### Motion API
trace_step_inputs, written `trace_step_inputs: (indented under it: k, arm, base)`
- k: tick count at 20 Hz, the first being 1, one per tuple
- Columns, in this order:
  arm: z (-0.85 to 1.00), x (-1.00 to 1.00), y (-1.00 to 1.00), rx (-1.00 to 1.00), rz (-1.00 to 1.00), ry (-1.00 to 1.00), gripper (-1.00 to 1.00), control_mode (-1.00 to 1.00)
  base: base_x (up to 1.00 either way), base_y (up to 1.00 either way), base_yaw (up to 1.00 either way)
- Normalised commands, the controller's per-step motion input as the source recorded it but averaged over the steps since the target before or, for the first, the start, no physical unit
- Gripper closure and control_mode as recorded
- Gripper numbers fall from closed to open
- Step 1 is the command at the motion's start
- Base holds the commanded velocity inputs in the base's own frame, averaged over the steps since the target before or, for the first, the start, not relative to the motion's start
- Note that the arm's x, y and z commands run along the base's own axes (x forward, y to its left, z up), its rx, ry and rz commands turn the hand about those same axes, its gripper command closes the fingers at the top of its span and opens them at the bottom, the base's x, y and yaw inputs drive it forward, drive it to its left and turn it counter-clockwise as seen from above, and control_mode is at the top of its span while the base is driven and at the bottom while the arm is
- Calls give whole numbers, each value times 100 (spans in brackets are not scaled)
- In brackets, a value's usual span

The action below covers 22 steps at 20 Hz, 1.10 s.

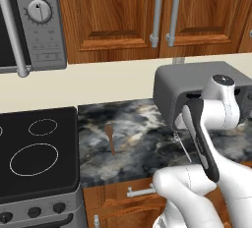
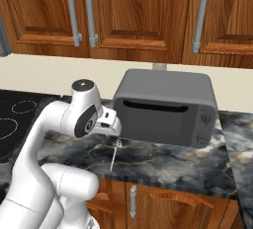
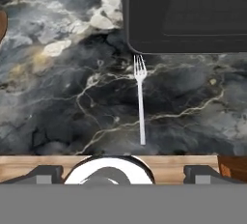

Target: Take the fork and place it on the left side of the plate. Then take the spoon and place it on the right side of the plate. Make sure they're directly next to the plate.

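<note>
- the fork (image 3: 140, 103) lies flat on the dark marbled bench (image 3: 58, 102), tines pointing at the far side, handle end toward the near edge; in the left base view it's a thin silver sliver (image 1: 183, 148) just left of the arm's dark forearm; in the right base view it's the pale line (image 2: 114, 156) just below the wrist
- fork tips sit just short of the front of the grey toaster oven (image 2: 165, 106), close but i can't tell if they touch
- the pincer (image 3: 123, 172) hangs above the fork looking down on it; its two dark tips (image 3: 46, 174) sit far apart at the bottom corners of the hand view with nothing between them, so it's spread wide and holding nothing
- the spoon (image 1: 110, 138), brown and wooden, lies on the bench well left of the fork, bowl toward the far side; it's between the stove and the toaster oven
- black glass stovetop (image 1: 37, 153) on the left with white ring outlines; microwave (image 1: 34, 20) up above it; wooden cabinets (image 2: 138, 11) with grey bar handles across the back wall
</note>
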Motion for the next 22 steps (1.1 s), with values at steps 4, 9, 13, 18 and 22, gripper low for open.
trace_step_inputs:
  k: [4,9,13,18,22]
  arm:
    - [-59,51,-16,-1,0,7,-100,-100]
    - [-60,53,-17,0,0,8,-100,-100]
    - [-56,50,-14,0,0,6,-100,-100]
    - [-46,42,-16,0,0,6,-100,-100]
    - [-37,44,-15,0,0,6,-100,-100]
  base:
    - [0,0,0]
    - [0,0,0]
    - [0,0,0]
    - [0,0,0]
    - [0,0,0]
